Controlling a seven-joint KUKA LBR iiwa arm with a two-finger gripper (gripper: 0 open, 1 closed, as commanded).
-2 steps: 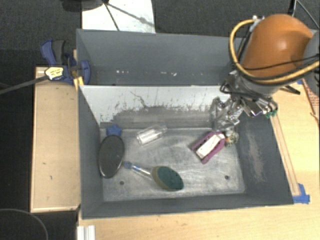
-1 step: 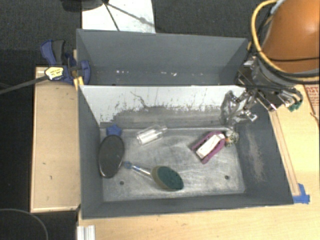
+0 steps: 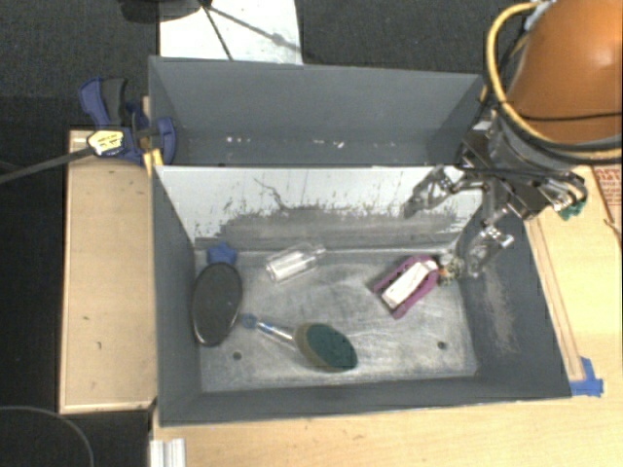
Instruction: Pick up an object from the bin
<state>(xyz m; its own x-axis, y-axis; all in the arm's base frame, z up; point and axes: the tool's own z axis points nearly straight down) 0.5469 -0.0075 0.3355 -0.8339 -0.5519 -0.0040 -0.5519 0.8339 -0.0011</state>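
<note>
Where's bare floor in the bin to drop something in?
Front-right floor, between the green oval-headed brush and the purple-and-white flat pack; also mid-floor below the clear plastic bottle. Crowded: left, round the black oval pad; and by the gripper.

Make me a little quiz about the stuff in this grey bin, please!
1. True or false: the black oval thing lies at the left end of the bin.
2. Fill in: the brush with the dark green head has a ____ handle.
3. Which thing lies nearest the gripper?
A) the black oval thing
B) the purple and white box
C) the brush

Key: 1 true. 2 blue. 3 B.
</note>
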